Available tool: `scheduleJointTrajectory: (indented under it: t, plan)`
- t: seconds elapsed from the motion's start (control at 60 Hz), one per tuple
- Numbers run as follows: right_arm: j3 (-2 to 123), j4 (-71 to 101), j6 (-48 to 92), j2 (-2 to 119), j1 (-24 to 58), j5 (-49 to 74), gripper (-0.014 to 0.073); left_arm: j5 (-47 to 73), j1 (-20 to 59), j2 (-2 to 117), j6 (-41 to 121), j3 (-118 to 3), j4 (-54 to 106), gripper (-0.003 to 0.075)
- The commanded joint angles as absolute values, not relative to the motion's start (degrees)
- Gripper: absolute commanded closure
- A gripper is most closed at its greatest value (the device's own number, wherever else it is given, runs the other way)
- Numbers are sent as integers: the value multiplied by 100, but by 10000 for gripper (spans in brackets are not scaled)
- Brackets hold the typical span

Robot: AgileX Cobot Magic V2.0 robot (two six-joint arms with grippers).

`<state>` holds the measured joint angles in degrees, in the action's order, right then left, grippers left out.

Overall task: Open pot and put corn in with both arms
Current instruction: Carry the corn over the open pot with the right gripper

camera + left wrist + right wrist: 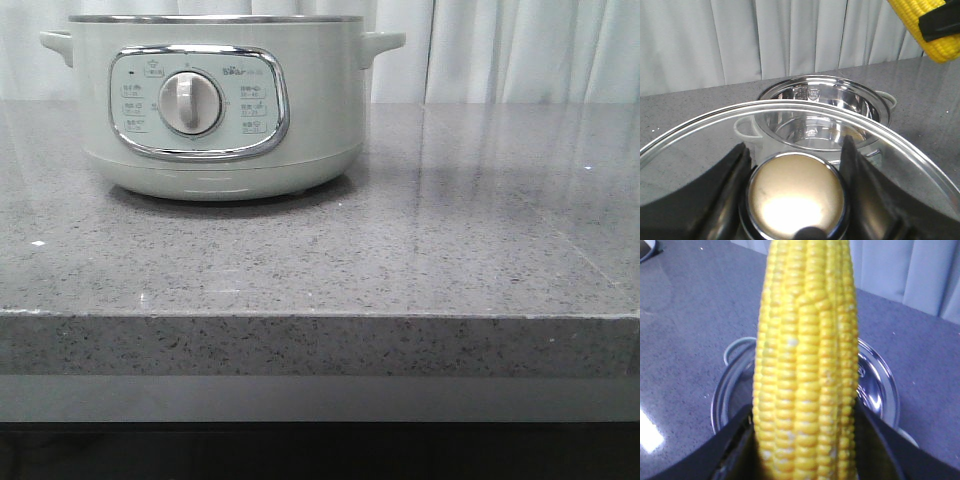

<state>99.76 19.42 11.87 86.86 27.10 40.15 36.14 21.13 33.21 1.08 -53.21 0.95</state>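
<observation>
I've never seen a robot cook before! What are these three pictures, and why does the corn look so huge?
They come from three cameras on one robot that has two arms ending in pinching grippers. One camera looks forward over the grey counter and shows the pale pot from the side; no arm shows there.

The other two cameras sit on the wrists. The left wrist camera shows the left gripper pinching the gold knob of the glass lid, held up off the pot, so you can see its shiny open inside.

The right wrist camera shows the right gripper squeezing the yellow corn above the open pot. It looks huge only because it is so close to the camera.
</observation>
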Motion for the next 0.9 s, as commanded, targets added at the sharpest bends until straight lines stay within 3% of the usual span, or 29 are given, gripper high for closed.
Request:
scheduleJointTrajectory:
  t: [0.0,0.283,0.883]
  plan:
    - [10159,2095,1360,8623,2895,3136,314,2713,2119,3307,110,-5524,129,555]
    - [10159,2095,1556,9208,3214,2514,314,2713,2119,3307,110,-5524,129,555]
    - [10190,2081,1895,10240,3221,2552,314,2713,2119,3307,110,-5524,129,555]
